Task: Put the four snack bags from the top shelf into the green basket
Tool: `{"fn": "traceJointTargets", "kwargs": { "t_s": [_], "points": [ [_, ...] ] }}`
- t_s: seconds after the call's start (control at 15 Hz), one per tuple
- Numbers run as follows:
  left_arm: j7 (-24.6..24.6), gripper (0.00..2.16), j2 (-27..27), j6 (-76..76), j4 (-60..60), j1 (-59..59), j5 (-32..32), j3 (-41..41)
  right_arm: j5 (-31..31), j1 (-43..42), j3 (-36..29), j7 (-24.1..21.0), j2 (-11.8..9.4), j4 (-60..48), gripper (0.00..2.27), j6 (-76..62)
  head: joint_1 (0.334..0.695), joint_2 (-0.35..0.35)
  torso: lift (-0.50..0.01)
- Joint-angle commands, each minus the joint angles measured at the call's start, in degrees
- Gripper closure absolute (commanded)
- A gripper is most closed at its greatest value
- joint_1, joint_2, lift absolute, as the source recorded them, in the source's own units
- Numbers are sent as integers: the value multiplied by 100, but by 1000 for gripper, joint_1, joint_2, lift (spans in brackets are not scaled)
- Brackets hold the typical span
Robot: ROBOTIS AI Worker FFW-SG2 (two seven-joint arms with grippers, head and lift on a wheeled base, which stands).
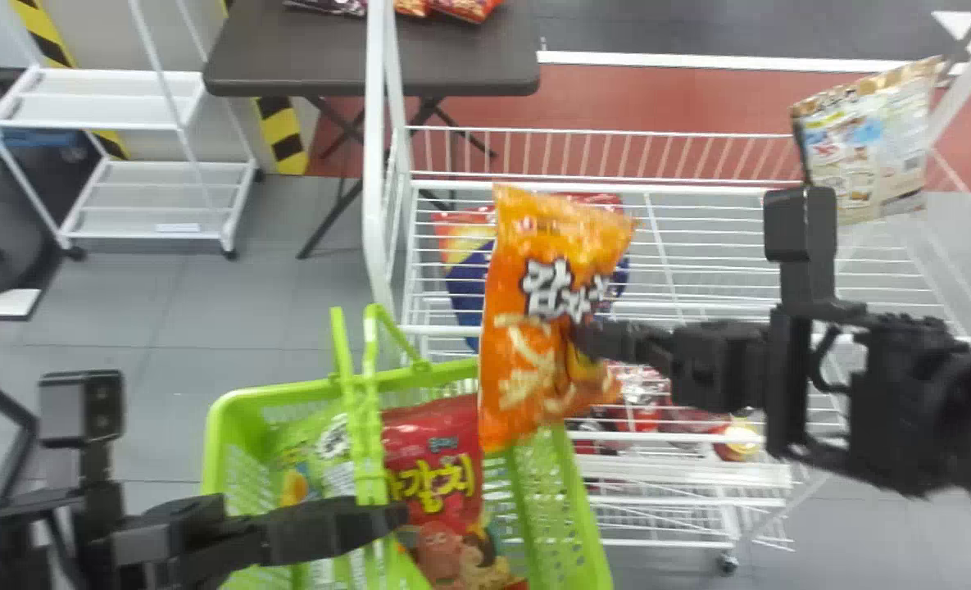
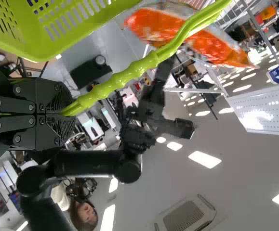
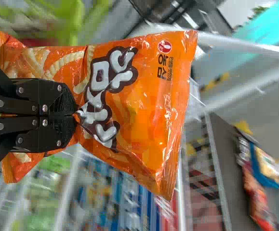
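My right gripper [image 1: 587,340] holds an orange snack bag [image 1: 526,328] upright above the right part of the green basket [image 1: 571,492]. In the right wrist view that gripper [image 3: 74,115] is shut on the orange bag [image 3: 144,106], pinching its face. My left gripper [image 1: 399,518] is at the basket's handles; in the left wrist view the gripper [image 2: 64,113] is shut on the green handle [image 2: 129,71]. Inside the basket lie a red snack bag [image 1: 432,483] and a green snack bag [image 1: 309,459].
A white wire rack [image 1: 698,188] stands behind and right of the basket, with a red and blue bag [image 1: 465,279] on it and a beige bag [image 1: 866,147] at its right. Red packages [image 1: 641,410] lie lower down. A dark table [image 1: 288,57] stands farther back.
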Motion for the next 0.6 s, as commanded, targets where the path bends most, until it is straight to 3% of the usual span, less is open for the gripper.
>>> {"fn": "traceJointTargets", "kwargs": {
  "t_s": [0.0, 0.33, 0.47, 0.53],
  "points": [
    [-66, 2148, 0, 0, -15, -4, -3, -15, -378, 40, 193, -127, 0, -227, 2246, 810, 695, 70, -4],
    [-66, 2148, 9, 18, -15, -12, -3, -7, -386, 40, 826, -400, 44, -209, 2240, 810, 695, 176, -4],
    [-66, 2148, 9, 18, -23, -12, 6, 11, -378, 14, 941, -426, 35, -139, 2078, 810, 695, 199, -4],
    [-66, 2148, 9, 18, -23, -12, 6, -7, -378, 14, 1002, -426, 35, -69, 1838, 810, 695, 206, -4]
  ]
}}
